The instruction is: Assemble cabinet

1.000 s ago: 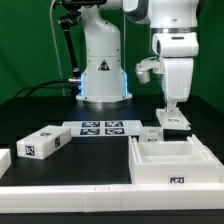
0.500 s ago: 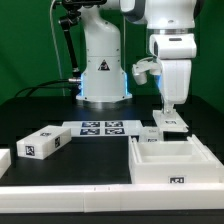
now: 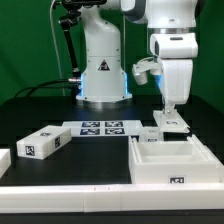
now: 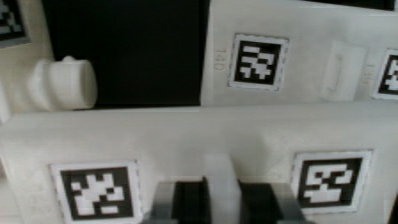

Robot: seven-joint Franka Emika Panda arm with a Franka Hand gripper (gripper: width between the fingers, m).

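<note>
My gripper (image 3: 170,108) holds a small white tagged cabinet part (image 3: 173,123) in the air just behind the white open-box shell (image 3: 150,172) on the exterior view's right. In the wrist view my gripper (image 4: 231,205) has its two dark fingers (image 4: 192,205) close on either side of a narrow white strip of that part (image 4: 205,150), between two of its tags. A second white tagged piece with a round peg (image 4: 64,82) lies beyond it. A white tagged block (image 3: 40,143) lies on the exterior view's left.
The marker board (image 3: 100,128) lies flat mid-table in front of the robot base (image 3: 103,70). Another white piece (image 3: 3,160) is cut off at the exterior view's left edge. A white ledge runs along the table's front.
The gripper and wrist shifted slightly toward the exterior view's left one second ago, then held still. The held part moved with the gripper; the other parts have not moved.
</note>
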